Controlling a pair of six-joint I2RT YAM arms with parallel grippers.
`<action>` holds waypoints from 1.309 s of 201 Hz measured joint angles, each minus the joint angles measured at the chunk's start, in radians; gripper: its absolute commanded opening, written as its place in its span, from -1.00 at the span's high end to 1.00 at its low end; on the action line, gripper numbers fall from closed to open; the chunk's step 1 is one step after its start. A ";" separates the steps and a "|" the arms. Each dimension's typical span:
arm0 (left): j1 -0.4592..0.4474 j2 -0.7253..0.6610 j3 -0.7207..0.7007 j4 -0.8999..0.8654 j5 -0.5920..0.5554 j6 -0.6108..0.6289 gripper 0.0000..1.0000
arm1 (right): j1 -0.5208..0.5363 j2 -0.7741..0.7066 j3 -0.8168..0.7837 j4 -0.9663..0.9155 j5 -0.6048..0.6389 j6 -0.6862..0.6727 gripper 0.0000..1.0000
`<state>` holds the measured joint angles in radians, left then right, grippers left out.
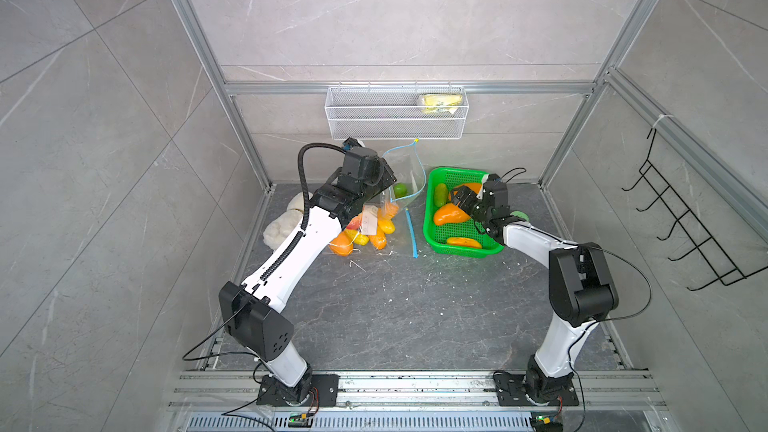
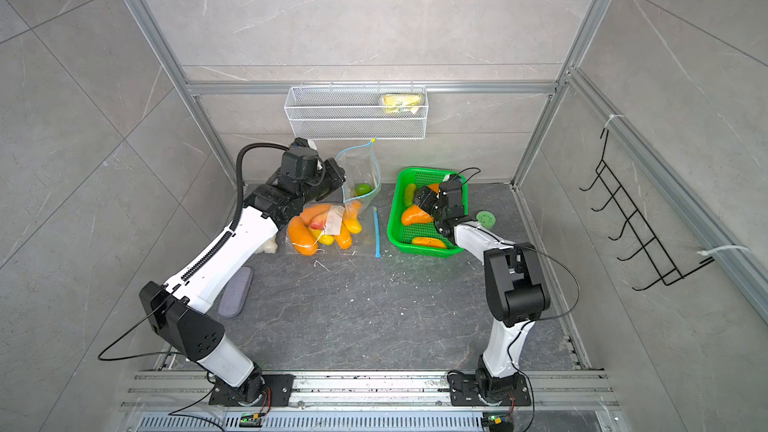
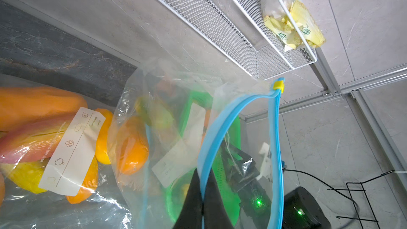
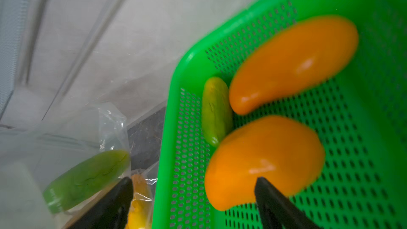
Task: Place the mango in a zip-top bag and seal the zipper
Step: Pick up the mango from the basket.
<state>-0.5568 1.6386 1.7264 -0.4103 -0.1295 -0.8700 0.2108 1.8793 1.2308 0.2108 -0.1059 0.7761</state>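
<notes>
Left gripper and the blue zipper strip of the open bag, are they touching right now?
Touching. The left wrist view shows the left gripper pinched shut on the blue zipper strip, the strip running straight in between its jaws with no gap.

Robot test cell, lab-type, not a lived-in room: a bare aluminium frame (image 1: 409, 88) is boxed in with grey stone-look wall panels (image 1: 395, 14) over a dark tabletop (image 1: 415, 309). The left arm (image 1: 291, 251) and right arm (image 1: 536, 238) are bolted to a metal rail (image 1: 415, 386) at the front, with cables exposed. A white wire basket (image 1: 395, 118) and a black hook rack (image 1: 685, 226) hang off the frame.
</notes>
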 measured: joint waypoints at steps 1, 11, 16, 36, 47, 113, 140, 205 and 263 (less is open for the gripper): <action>0.000 0.000 -0.002 0.000 0.000 0.000 1.00 | 0.000 0.002 0.000 -0.002 0.001 0.005 -1.00; -0.002 0.000 -0.014 -0.002 0.000 0.003 1.00 | 0.003 0.019 0.000 -0.037 0.018 0.051 -1.00; -0.004 0.000 -0.017 -0.002 0.000 0.004 1.00 | 0.004 0.026 0.000 -0.048 0.024 0.070 -0.99; -0.006 0.000 -0.018 -0.002 0.001 0.009 1.00 | 0.007 0.045 0.002 -0.058 0.045 0.141 -1.00; -0.006 0.000 -0.018 -0.001 0.001 0.011 1.00 | 0.007 0.066 0.017 -0.059 0.054 0.174 -0.99; -0.005 0.000 -0.020 -0.002 0.003 0.029 1.00 | 0.007 0.277 0.204 -0.114 0.113 0.306 -0.95; -0.005 0.000 -0.020 -0.002 0.000 0.037 1.00 | 0.007 0.312 0.254 -0.111 0.106 0.318 -0.72; -0.004 0.000 -0.026 -0.002 0.001 0.041 1.00 | 0.006 0.325 0.237 -0.053 0.063 0.267 0.06; -0.003 0.000 -0.050 -0.001 0.008 0.042 1.00 | 0.007 0.124 0.048 0.074 -0.021 0.157 0.28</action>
<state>-0.5602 1.6390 1.6760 -0.4110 -0.1211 -0.8280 0.2176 2.0037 1.2793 0.2848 -0.1268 0.9329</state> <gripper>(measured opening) 0.048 0.640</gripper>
